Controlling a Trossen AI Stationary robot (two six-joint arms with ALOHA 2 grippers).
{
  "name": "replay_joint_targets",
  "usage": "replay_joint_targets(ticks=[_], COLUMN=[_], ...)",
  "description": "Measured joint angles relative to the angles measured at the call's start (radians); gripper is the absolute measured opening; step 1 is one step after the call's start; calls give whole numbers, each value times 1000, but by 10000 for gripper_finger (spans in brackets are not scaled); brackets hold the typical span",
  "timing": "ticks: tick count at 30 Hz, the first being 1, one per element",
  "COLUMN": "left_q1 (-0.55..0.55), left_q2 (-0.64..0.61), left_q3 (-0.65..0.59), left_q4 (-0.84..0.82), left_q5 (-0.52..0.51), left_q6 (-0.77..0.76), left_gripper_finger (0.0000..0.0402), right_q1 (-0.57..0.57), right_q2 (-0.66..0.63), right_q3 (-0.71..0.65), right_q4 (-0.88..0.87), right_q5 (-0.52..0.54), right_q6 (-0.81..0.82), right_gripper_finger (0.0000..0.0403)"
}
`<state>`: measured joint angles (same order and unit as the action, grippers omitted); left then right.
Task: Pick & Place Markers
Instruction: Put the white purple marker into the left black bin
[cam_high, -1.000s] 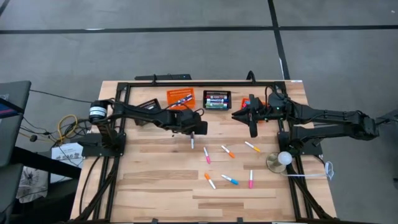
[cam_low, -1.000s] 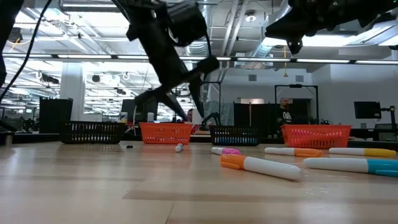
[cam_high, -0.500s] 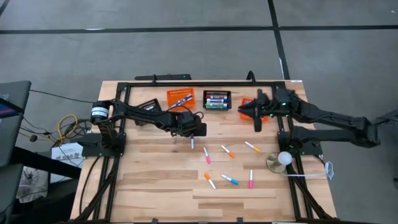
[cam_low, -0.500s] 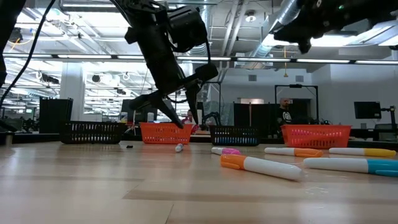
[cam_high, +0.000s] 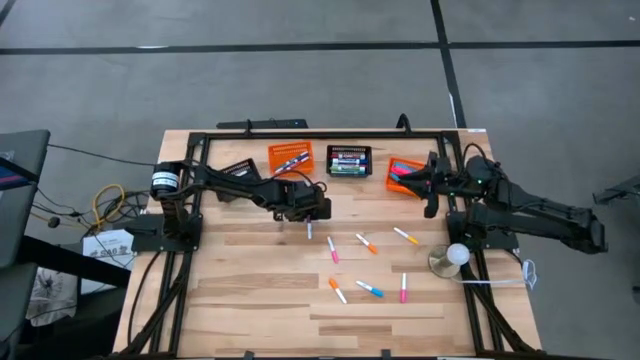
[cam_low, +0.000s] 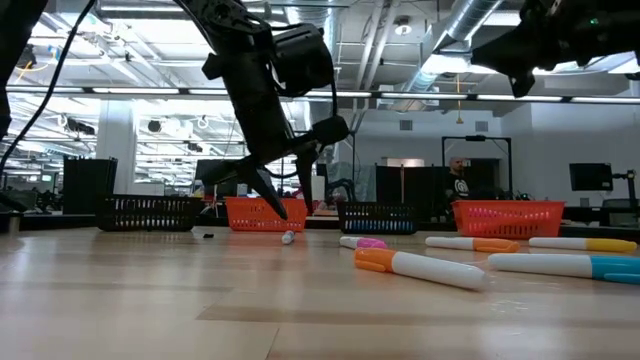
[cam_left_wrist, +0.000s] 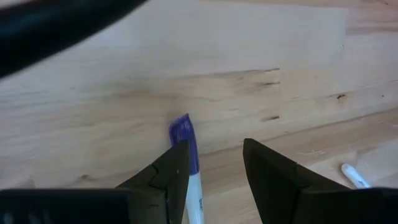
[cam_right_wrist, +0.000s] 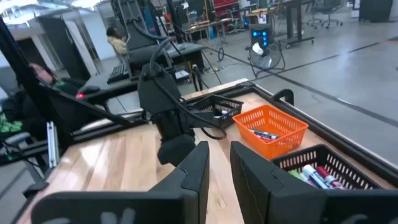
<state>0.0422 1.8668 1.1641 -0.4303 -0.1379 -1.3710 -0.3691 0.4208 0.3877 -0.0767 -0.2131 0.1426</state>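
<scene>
Presently the left gripper (cam_high: 309, 215) hangs low over the table (cam_high: 250, 300), left of centre, fingers parted and pointing down at a purple-capped marker (cam_left_wrist: 185, 134) lying flat on the wood. In the left wrist view the marker sits between the two fingers (cam_left_wrist: 171, 171), just against one of them; nothing is clamped. Judgement: the fingers straddle the pen so a straight closure can pinch its barrel; the grasp is not yet made.

The right gripper (cam_high: 431, 196) is raised at the far right, beside the right-hand orange basket (cam_high: 402, 172). Its fingers stand nearly together with only a thin gap, holding nothing. It seems to be waiting.

Loose markers (cam_high: 368, 243) lie scattered, well apart, over the middle and near part of the table: pink, orange, blue, yellow caps on white barrels. Some markers already lie in the far baskets, namely the left orange basket (cam_high: 289, 157) and the black basket (cam_high: 350, 161), so the baskets look like the drop point.

Surface: pale wooden planks, framed by a black rail (cam_high: 320, 134). A round metal bell-like object (cam_high: 449, 259) sits near the right edge. Cables (cam_high: 100, 205) trail off the left side.

Room: grey floor, open workshop with ceiling pipes and lights; a person (cam_low: 458, 190) stands far behind.
</scene>
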Motion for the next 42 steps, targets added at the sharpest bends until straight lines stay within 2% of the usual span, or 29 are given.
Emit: replay_joint_targets(ticks=[14,26,42], left_q1=[-37,-56,-65], left_q2=[7,103,100], left_q3=[0,7,9], left_q4=[-6,-6,-208], left_q5=[-35,39,46], left_q6=[-104,-153,-140], left_gripper_finger=[149,149,149], right_q1=[2,2,2], right_q2=[-17,-16,-16], right_q3=[-14,-14,-14], right_q4=[29,59,60], right_q5=[3,4,3], right_q6=[15,15,15], right_gripper_finger=[56,56,56])
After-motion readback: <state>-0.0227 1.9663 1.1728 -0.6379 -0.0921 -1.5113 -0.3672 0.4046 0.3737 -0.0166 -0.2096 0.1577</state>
